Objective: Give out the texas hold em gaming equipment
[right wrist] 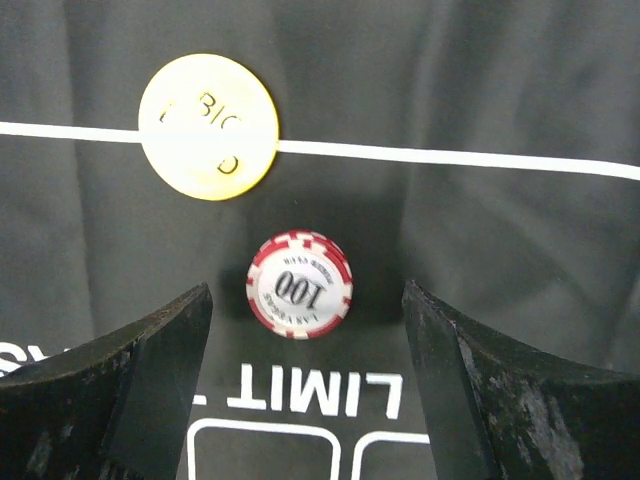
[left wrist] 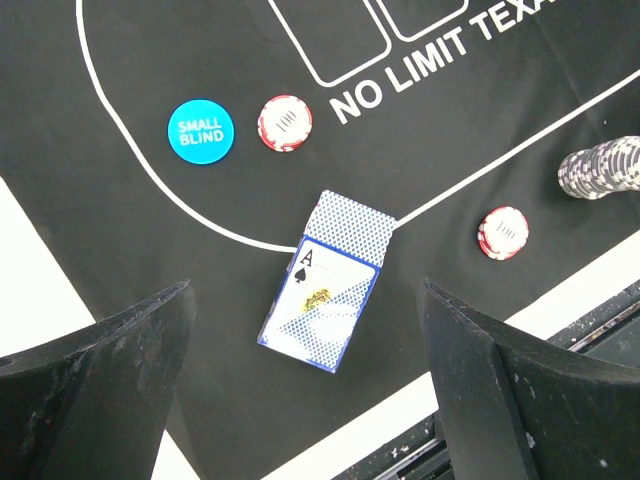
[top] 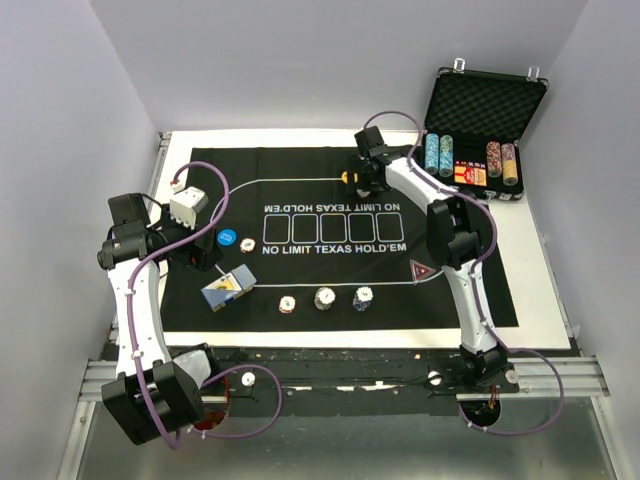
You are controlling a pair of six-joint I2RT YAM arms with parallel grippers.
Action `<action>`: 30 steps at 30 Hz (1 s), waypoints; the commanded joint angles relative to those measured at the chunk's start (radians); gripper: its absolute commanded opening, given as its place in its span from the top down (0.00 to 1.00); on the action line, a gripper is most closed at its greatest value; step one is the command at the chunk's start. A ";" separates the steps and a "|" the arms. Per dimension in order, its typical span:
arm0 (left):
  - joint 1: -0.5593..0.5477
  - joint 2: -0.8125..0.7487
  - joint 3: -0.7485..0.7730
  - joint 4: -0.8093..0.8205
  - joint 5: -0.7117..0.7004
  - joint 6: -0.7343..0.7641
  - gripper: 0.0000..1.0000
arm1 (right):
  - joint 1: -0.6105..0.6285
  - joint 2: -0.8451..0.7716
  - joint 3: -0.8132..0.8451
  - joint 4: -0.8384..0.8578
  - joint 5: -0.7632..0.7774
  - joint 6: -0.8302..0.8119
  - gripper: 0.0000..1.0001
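Note:
In the right wrist view a red-and-white chip stack (right wrist: 299,284) marked 100 stands on the black mat (right wrist: 500,80), just below a yellow button disc (right wrist: 207,127). My right gripper (right wrist: 305,292) hangs open above the stack, its fingers clear on both sides. In the top view that gripper (top: 365,180) is at the mat's far edge. My left gripper (left wrist: 305,287) is open and empty above the blue card box (left wrist: 325,290). A blue small-blind disc (left wrist: 200,133) lies next to another red stack (left wrist: 285,122).
Three chip stacks (top: 325,297) stand in a row on the near side of the mat. A dark triangular marker (top: 422,271) lies at the right. An open black case (top: 485,110) with chip rolls stands at the back right.

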 commanded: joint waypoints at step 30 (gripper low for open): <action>0.007 -0.053 -0.016 -0.018 0.014 -0.009 0.01 | 0.721 -0.331 -0.430 -0.018 -0.010 0.009 0.09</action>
